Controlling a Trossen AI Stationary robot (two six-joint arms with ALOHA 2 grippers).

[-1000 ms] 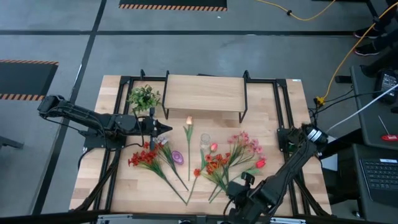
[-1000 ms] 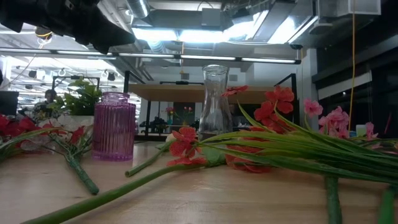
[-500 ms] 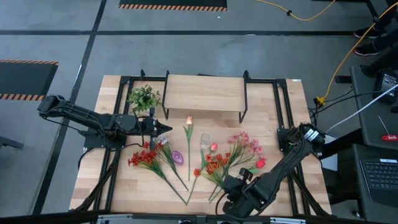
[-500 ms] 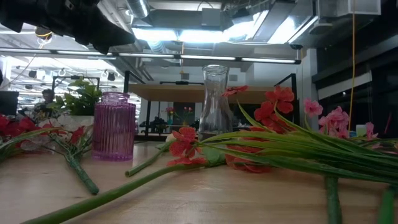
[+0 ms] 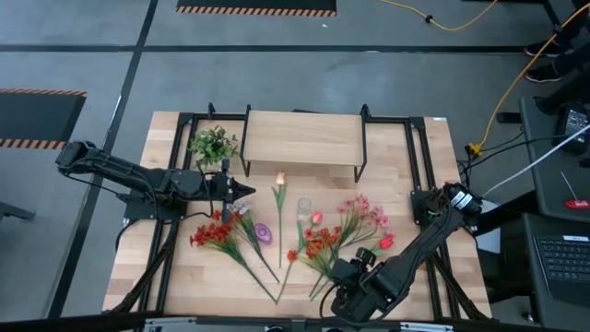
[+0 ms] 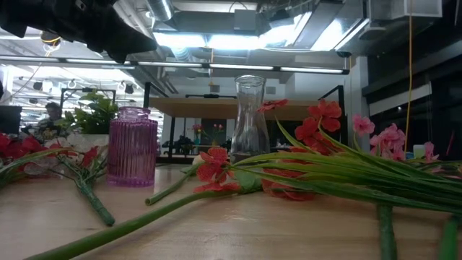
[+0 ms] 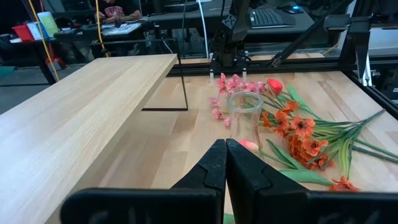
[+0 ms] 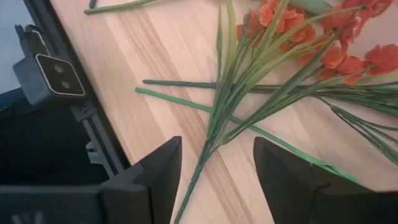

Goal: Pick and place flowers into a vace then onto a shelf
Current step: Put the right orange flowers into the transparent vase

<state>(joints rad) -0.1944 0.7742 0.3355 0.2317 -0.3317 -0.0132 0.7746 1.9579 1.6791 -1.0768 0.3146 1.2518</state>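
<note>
At the left of the tabletop [image 5: 166, 267] the left end effector [image 5: 249, 192] was held above the wood just in front of the shelf [image 5: 300, 137], its two fingers pressed together with nothing between them, as was seen in its own wrist view, where the fingertips [image 7: 225, 149] met in front of the clear glass vase [image 7: 244, 118]. A small leafy green plant [image 5: 214, 145] stood beside the shelf's left legs. Below the left end effector a spray of red flowers [image 5: 214, 234] was laid flat, and a purple ribbed vase [image 6: 133, 146] was set upright just beside it. Nearer the middle a single yellow-orange tulip [image 5: 280, 179] lay with its stem pointing toward the front edge, and the clear vase was stood upright beside a pink tulip [image 5: 316, 218]. Farther right an orange-red spray [image 5: 320, 243], a pink spray [image 5: 362, 213] and a red tulip [image 5: 385, 242] were spread on the wood, their green stems [image 8: 214, 118] converging near the front edge. There the right end effector [image 5: 344, 276] was poised over the stem ends, its fingers [image 8: 158, 171] partly open on either side of the stems; nothing was gripped, and whether the stems were touched could not be told.
</note>
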